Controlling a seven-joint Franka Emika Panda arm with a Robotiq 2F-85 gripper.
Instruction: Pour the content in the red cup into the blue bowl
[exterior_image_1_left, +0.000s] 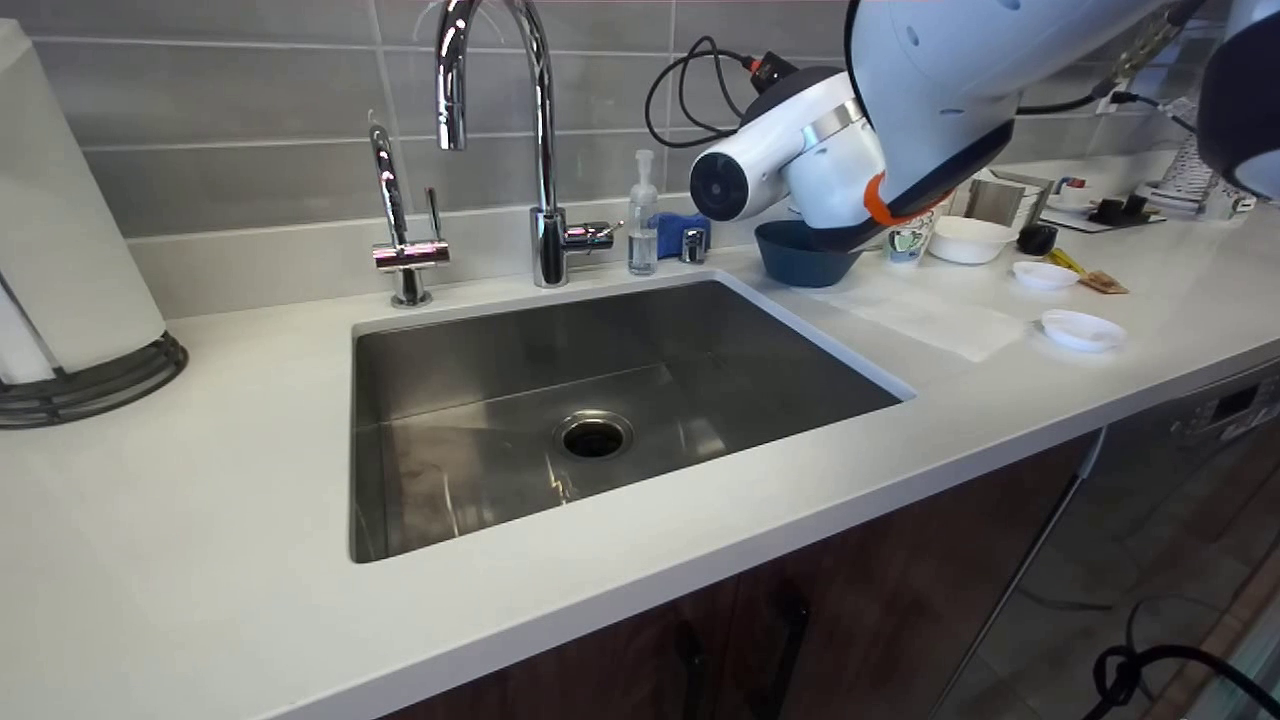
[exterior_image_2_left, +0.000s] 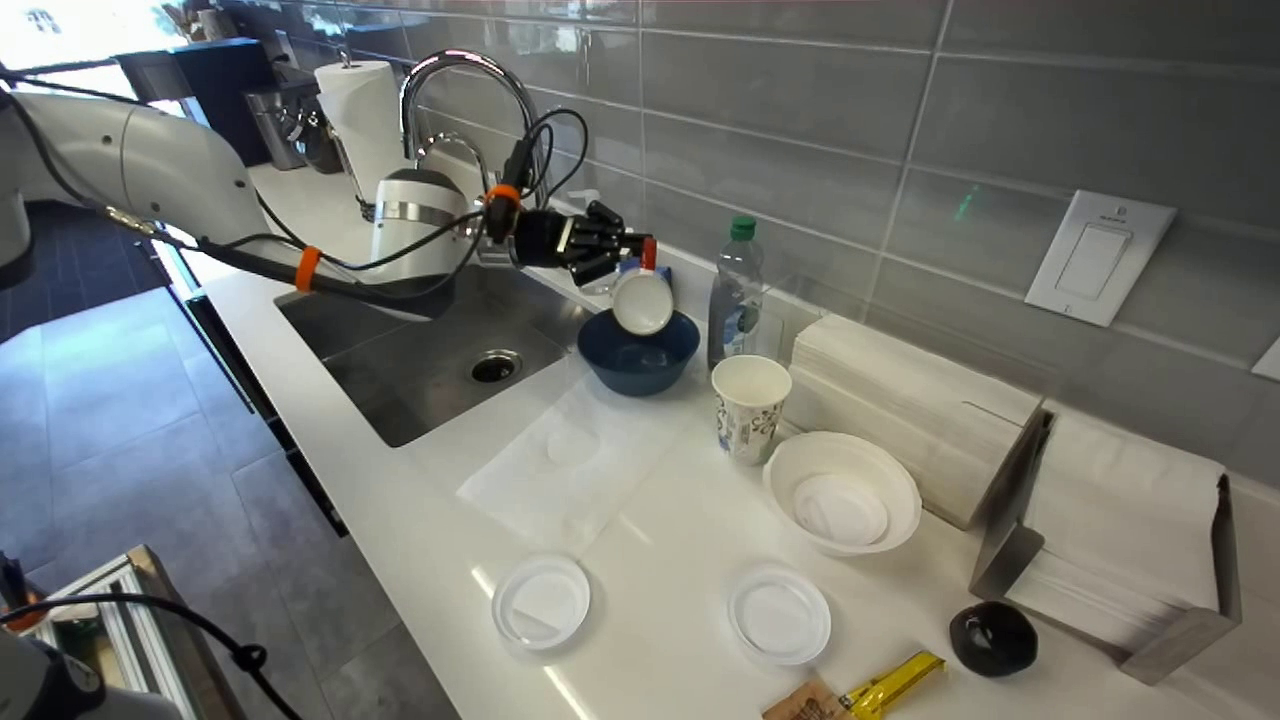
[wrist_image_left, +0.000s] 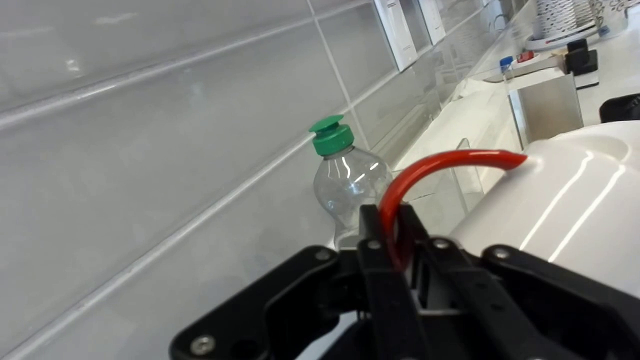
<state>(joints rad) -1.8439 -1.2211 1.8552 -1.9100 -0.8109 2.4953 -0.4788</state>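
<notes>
The red cup's red loop handle (wrist_image_left: 450, 159) is between the fingers of my gripper (wrist_image_left: 392, 220) in the wrist view, and the fingers are shut on it. The side of the cup (wrist_image_left: 560, 210) that shows there is white. In an exterior view the cup (exterior_image_2_left: 643, 303) hangs tilted on its side, its round face toward the camera, just above the blue bowl (exterior_image_2_left: 640, 368). My gripper (exterior_image_2_left: 637, 244) holds it by its handle. The blue bowl also shows beside the sink (exterior_image_1_left: 800, 258), partly behind the arm, which hides gripper and cup there. The cup's content cannot be made out.
A green-capped bottle (exterior_image_2_left: 738, 290) and a paper cup (exterior_image_2_left: 750, 405) stand right of the bowl. A white bowl (exterior_image_2_left: 843, 495), small white dishes (exterior_image_2_left: 541, 602) and a napkin holder (exterior_image_2_left: 1110, 540) lie farther along. The sink (exterior_image_1_left: 620, 400) and tall faucet (exterior_image_1_left: 545, 140) are on the bowl's other side.
</notes>
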